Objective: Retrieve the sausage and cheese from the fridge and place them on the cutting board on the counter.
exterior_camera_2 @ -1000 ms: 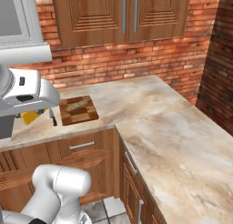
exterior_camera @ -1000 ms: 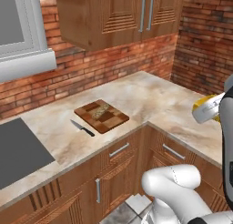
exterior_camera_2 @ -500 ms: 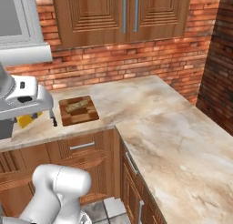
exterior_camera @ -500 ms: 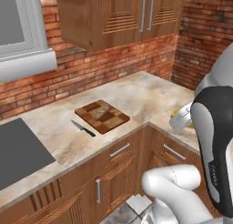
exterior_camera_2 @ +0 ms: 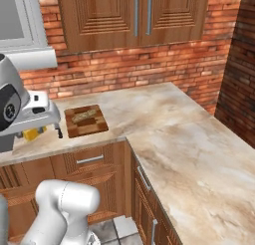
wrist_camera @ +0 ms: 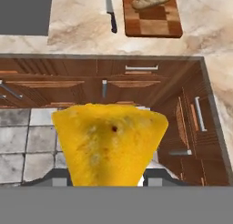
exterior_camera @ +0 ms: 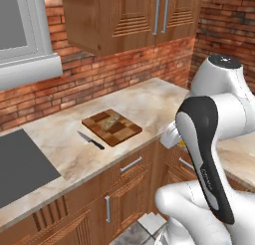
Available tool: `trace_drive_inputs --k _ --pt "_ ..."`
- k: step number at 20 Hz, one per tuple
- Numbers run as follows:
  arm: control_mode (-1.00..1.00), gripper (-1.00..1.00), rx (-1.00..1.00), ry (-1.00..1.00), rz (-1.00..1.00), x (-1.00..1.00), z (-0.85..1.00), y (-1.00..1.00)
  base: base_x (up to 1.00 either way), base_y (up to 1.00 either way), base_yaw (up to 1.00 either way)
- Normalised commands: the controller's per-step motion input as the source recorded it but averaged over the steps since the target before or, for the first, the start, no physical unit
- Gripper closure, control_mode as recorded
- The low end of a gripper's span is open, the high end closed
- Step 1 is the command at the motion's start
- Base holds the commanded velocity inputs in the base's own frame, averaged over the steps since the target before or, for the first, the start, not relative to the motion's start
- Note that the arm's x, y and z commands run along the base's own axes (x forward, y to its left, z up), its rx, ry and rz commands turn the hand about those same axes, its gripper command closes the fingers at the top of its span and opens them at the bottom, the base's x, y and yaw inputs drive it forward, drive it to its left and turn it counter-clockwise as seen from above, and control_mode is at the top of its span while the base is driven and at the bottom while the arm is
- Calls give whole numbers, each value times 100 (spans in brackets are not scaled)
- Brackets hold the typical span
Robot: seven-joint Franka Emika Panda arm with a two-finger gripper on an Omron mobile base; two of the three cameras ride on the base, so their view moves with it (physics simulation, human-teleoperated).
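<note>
My gripper (wrist_camera: pixel 107 176) is shut on the cheese (wrist_camera: pixel 109 143), a yellow-orange wedge that hides the fingertips in the hand view. In the right base view the gripper (exterior_camera_2: pixel 35 131) hangs over the counter's front edge with the cheese (exterior_camera_2: pixel 31 135) under it, just left of the cutting board (exterior_camera_2: pixel 87 126). The dark wooden cutting board (exterior_camera: pixel 123 133) lies on the beige counter (exterior_camera: pixel 149 99); it appears as the cutting board (wrist_camera: pixel 154 26) at the top of the hand view, beyond the cabinet fronts. My own arm largely hides the hand in the left base view. The sausage and the fridge are out of view.
A tan bread-like slab (exterior_camera: pixel 110 120) lies on the board. A black-handled knife (exterior_camera: pixel 90 140) rests on the counter just left of it. A dark grey cooktop (exterior_camera: pixel 20 169) sits farther left. Wooden wall cabinets (exterior_camera_2: pixel 134 15) hang above, and a brick wall backs the counter.
The arm has swung so the hand with the cheese moved left and lower in the left base view, toward the counter front. The board, bread and knife have not moved.
</note>
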Motion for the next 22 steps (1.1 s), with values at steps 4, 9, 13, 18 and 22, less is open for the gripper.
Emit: trace_drive_inputs --k 4,9,13,18,22 --pt "-100 100 0 20 5 70 -8 0 0 0 0" --pt "-100 100 0 6 1 67 -29 0 0 0 0" --pt "-100 100 0 0 0 67 -47 0 0 0 0" --pt "-100 100 0 0 0 59 -46 0 0 0 0" --pt "-100 100 1 0 0 53 -33 0 0 0 0"
